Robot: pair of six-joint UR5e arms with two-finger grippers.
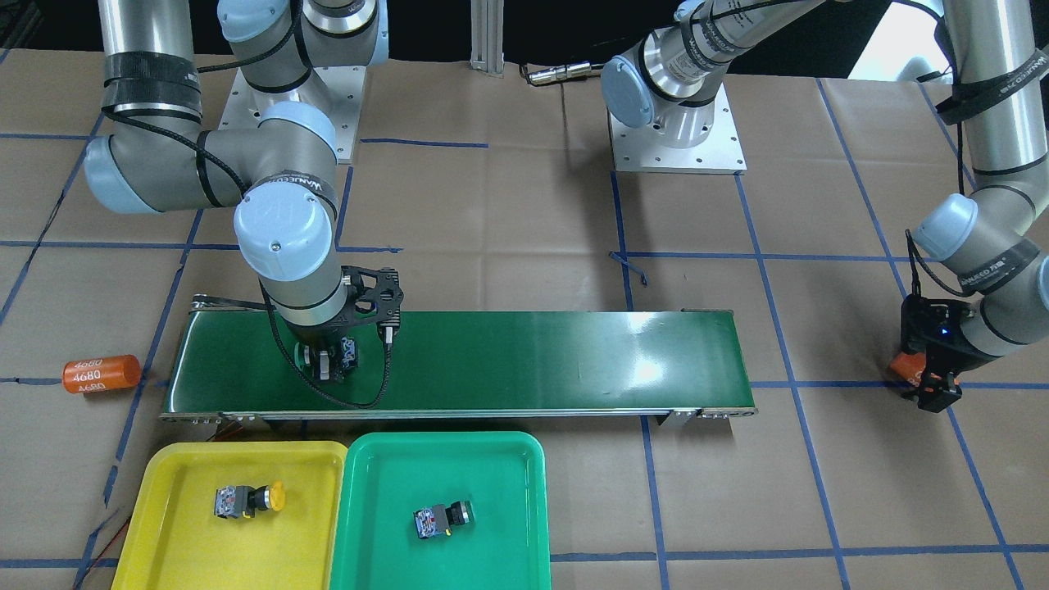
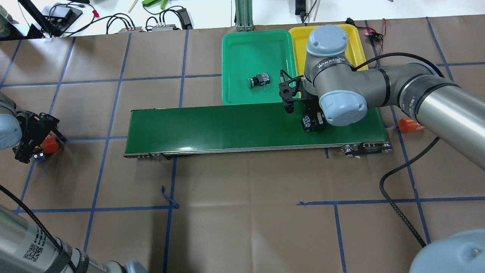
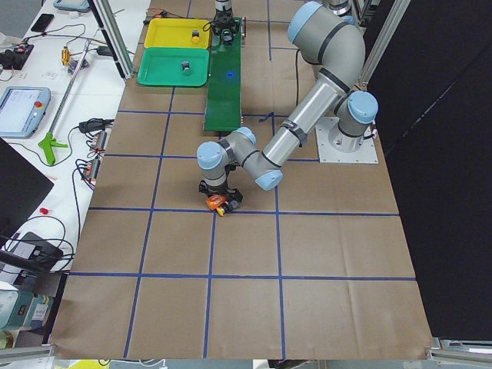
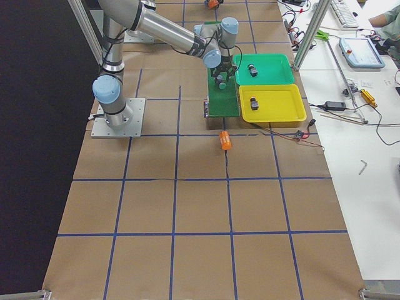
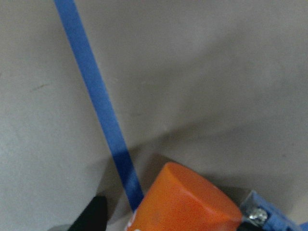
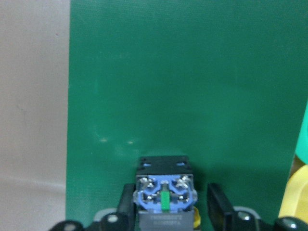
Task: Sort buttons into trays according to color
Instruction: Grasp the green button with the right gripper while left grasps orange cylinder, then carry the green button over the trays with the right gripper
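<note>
My right gripper (image 1: 332,360) is low over the dark-green conveyor belt (image 1: 533,352). In the right wrist view its fingers (image 6: 216,207) stand on both sides of a button (image 6: 164,192). The button's grey-blue terminal block faces the camera, and a gap shows at the right finger. A bit of yellow shows beside the button's base. The yellow tray (image 1: 164,475) holds a yellow button (image 1: 248,500). The green tray (image 1: 524,492) holds a green button (image 1: 442,519). My left gripper (image 1: 930,385) is far off at the table's side, straddling an orange cylinder (image 5: 183,202).
A second orange "4680" cylinder (image 1: 101,373) lies on the brown paper just off the belt's end near my right arm. The two trays stand side by side along the belt's edge. A black cable (image 2: 401,197) trails on the table.
</note>
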